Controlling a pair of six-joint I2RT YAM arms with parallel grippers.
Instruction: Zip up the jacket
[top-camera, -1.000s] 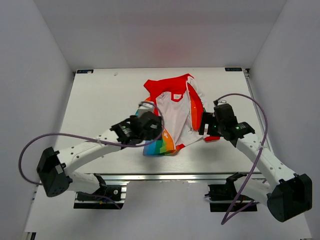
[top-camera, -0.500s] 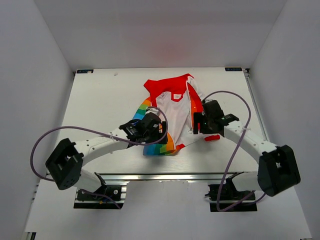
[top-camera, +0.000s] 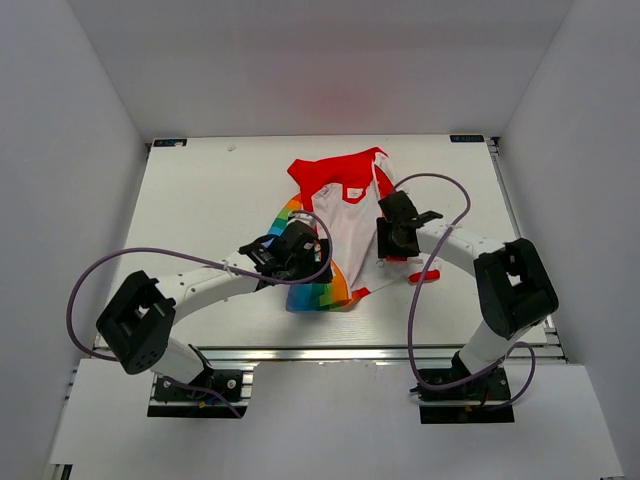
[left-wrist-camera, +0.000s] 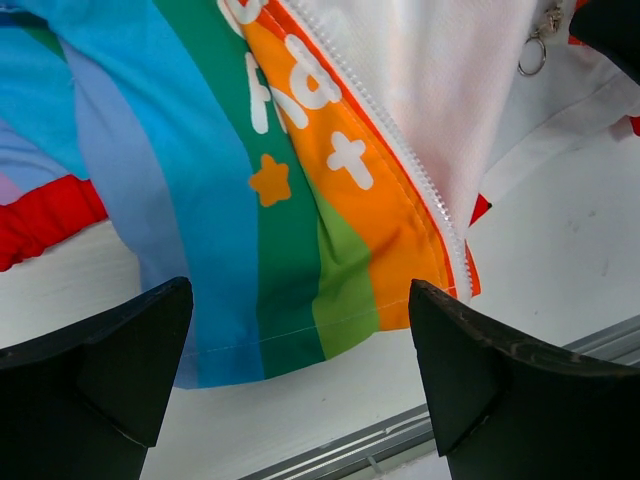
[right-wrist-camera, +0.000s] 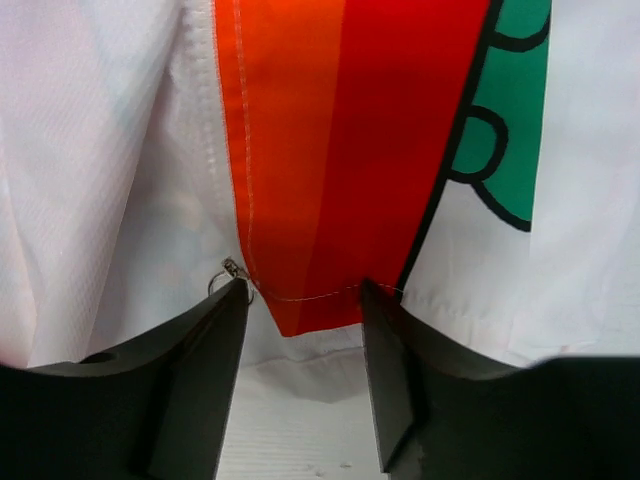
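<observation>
The jacket lies open on the table, red hood at the far end, rainbow panel at its near left. My left gripper is open over the rainbow hem; the hem's edge lies between the wide-apart fingers. The white zipper teeth run along the orange stripe, and a small pull ring shows at the upper right. My right gripper is open over the right front panel. The corner of the red-orange panel sits between its fingertips, with the zipper pull ring by the left one.
The white table ends in a metal rail just below the jacket's hem. A red cuff lies right of the jacket. Purple cables loop from both arms. Grey walls close in the sides and back.
My right arm has swung left and forward onto the jacket's right front panel. My left gripper has shifted slightly over the rainbow hem.
</observation>
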